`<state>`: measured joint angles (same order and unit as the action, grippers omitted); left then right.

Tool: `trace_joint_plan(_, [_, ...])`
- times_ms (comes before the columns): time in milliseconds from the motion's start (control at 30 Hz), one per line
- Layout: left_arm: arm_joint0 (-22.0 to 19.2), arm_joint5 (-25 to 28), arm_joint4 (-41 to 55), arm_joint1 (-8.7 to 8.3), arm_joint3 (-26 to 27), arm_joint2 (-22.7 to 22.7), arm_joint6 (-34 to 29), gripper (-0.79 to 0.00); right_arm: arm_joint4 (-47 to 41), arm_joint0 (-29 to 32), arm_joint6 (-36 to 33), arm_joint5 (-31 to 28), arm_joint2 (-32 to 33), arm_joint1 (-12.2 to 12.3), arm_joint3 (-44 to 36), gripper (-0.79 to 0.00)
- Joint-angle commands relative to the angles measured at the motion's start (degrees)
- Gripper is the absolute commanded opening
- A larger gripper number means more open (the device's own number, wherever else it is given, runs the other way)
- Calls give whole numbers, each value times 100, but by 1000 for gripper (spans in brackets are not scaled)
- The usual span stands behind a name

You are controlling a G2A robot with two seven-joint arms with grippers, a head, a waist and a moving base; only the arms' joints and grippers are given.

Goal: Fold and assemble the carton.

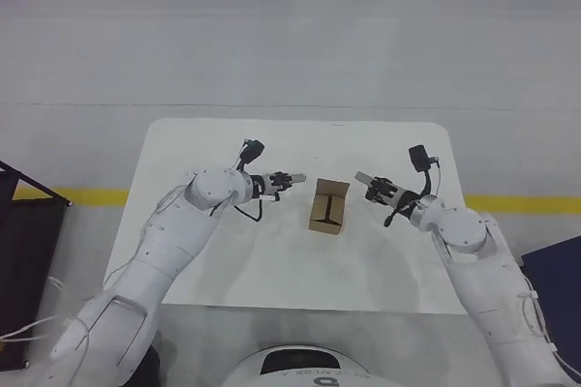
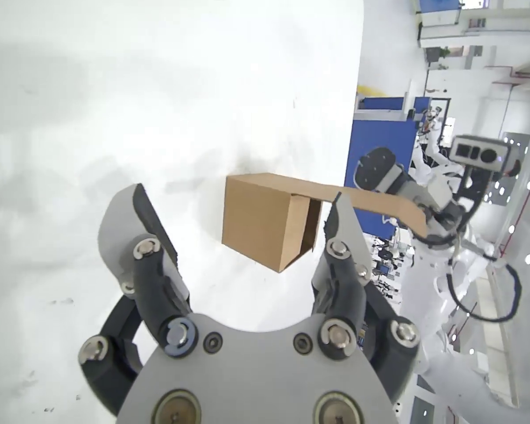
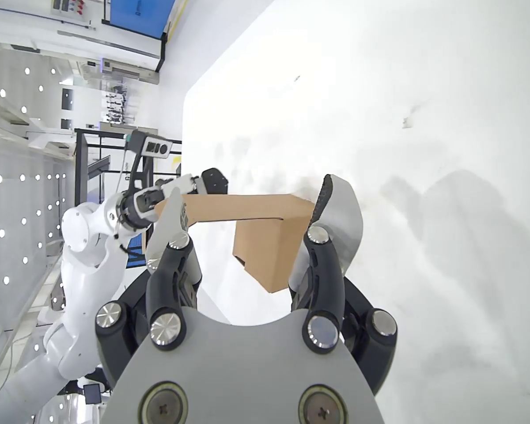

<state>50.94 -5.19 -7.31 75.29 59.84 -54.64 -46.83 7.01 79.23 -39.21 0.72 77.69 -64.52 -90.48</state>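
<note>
A small brown carton (image 1: 329, 205) stands in the middle of the white table (image 1: 223, 281), formed into a box with one flap (image 2: 380, 202) sticking out flat. My left gripper (image 1: 296, 178) hovers just left of the carton, open and holding nothing, its fingers (image 2: 152, 222) spread wide in the left wrist view. My right gripper (image 1: 364, 180) hovers just right of the carton (image 3: 269, 244), also open and holding nothing. Neither gripper touches the carton (image 2: 260, 222).
The table's edges (image 1: 445, 131) are rounded, with floor and a yellow line (image 1: 533, 204) beyond. A dark stand (image 1: 19, 184) sits off the table's left side.
</note>
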Motion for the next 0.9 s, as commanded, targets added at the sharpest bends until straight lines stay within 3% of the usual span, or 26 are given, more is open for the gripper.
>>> trace_joint_plan(0, [-211, -78, 57, 96, -225, 192, 89, -111, 9, 299, -260, -276, 113, 46, -324, -219])
trace_joint_plan(167, [-630, -20, 193, 349, -703, 654, 162, -92, -439, 864, -925, -917, 287, 119, -802, -219])
trace_joint_plan(333, [-829, 155, 338, 543, -1097, 936, 228, -74, -1813, 661, -2383, -1743, 115, 136, -176, -265])
trace_joint_plan(400, [-876, 224, 403, 592, -1250, 978, 235, -74, -1750, 427, -2995, -1863, -100, 147, 139, -172])
trace_joint_plan(467, [-921, 297, 446, 626, -1380, 997, 230, -80, -1412, 218, -3133, -1805, -369, 134, 385, -117])
trace_joint_plan(733, [-977, 536, 542, 665, -1587, 928, 231, -95, -772, -489, -2308, -1102, -1134, -10, 1247, -77])
trace_joint_plan(867, [-928, 608, 549, 636, -1561, 841, 198, -92, -850, -624, -1959, -970, -1212, -47, 1435, -111])
